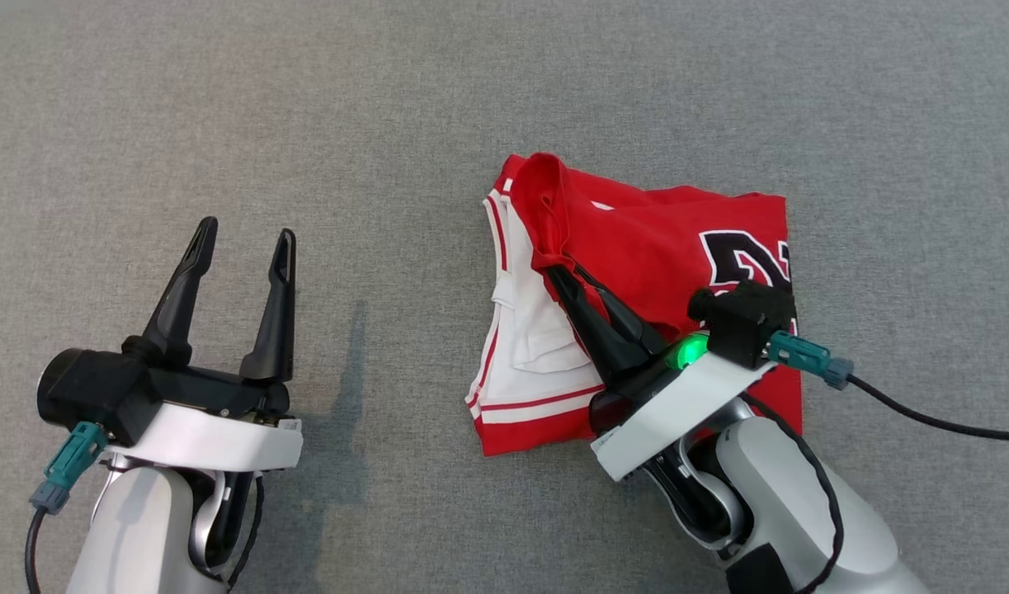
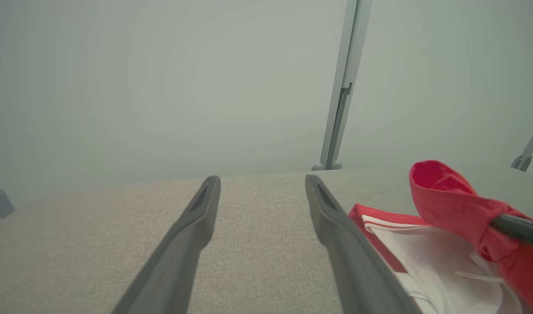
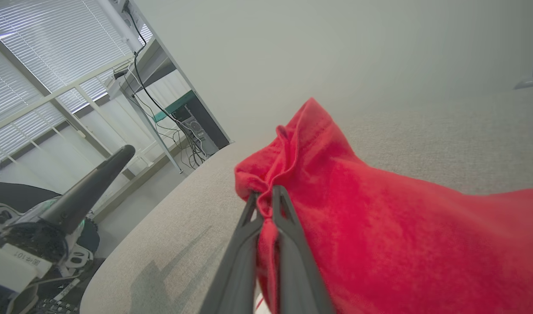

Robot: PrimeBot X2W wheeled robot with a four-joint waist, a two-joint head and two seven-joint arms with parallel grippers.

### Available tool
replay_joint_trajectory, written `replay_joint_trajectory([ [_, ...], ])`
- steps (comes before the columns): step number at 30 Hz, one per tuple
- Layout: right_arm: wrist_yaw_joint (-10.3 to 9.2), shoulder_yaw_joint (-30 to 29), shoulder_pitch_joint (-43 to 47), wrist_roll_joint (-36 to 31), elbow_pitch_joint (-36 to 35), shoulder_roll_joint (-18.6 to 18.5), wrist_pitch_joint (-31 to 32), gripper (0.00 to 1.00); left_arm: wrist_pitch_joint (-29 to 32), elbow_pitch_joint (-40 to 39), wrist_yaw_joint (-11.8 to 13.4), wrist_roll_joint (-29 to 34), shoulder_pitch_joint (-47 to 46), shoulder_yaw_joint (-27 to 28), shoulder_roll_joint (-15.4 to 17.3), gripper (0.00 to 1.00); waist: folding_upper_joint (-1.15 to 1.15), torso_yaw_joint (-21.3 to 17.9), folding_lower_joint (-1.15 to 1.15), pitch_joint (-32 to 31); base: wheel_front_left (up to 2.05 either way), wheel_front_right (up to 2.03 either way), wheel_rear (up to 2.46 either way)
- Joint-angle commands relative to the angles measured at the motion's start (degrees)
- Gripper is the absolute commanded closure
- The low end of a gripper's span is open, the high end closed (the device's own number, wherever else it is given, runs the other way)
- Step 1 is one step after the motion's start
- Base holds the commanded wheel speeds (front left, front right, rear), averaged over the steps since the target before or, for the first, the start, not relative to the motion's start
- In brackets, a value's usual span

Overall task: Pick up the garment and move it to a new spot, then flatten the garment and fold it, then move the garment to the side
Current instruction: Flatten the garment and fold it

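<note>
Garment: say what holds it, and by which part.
The right gripper, shut on a bunched red fold of the garment; the left gripper is open, empty.

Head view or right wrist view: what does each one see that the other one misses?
Head view, not the wrist view: the black number printed on the garment, its white striped side, and both fingers of the open left pincer.
Right wrist view, not the head view: window blinds and hanging cables beyond the table.
Both: the red garment on the grey table, with a bunched fold pinched in the shut right pincer.
</note>
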Motion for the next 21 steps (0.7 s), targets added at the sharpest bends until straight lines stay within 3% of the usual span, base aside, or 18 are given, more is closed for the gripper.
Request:
replay_joint_trajectory([
  [1,0.00,0.85,-2.09,1.06,2.78,-0.25,-1.85,1.00,-0.17,0.28,-0.04,-0.49,-1.05,-0.18,0.04,0.00,0.00,0.46,0.00,0.36,0.00,0.00,0.00],
  [2,0.00,1.21,-2.89,1.52,4.06,-0.26,-2.53,1.00,-0.17,0.36,-0.04,-0.44,-1.19,-0.29,0.02,0.00,0.00,0.55,0.00,0.46,0.00,0.00,0.00],
  [3,0.00,1.58,-3.56,2.08,5.20,-0.24,-3.10,0.71,-0.17,0.37,-0.04,-0.48,-1.33,-0.37,0.00,0.00,0.00,0.58,0.00,0.59,0.00,0.00,0.00],
  [4,0.00,2.00,-4.24,2.73,6.20,-0.22,-3.63,0.19,-0.17,0.40,-0.04,-0.53,-1.42,-0.40,0.03,0.00,0.00,0.54,0.00,0.71,0.00,0.00,0.00],
  [5,0.00,2.40,-4.92,3.21,6.99,-0.22,-4.08,0.00,-0.17,0.44,-0.04,-0.53,-1.50,-0.39,0.03,0.00,0.00,0.50,0.00,0.81,0.00,0.00,0.00],
  [12,0.00,3.55,-7.48,8.81,5.82,-0.26,-6.42,0.00,-0.17,0.63,-0.04,-0.30,-1.36,0.12,0.23,0.00,0.00,-0.53,0.00,0.80,0.00,0.00,0.00],
  [16,0.00,-1.42,-6.56,8.98,3.59,-0.28,-6.80,0.00,-0.17,0.75,-0.04,0.06,-0.89,0.49,0.12,0.00,0.00,-1.38,0.00,0.39,0.00,0.00,0.00],
  [21,0.00,-10.51,-3.20,6.44,-0.70,-3.35,-6.80,0.00,-0.17,0.86,-0.04,0.36,-0.20,1.22,0.14,0.00,0.00,-2.39,0.00,-0.34,0.00,0.00,0.00],
])
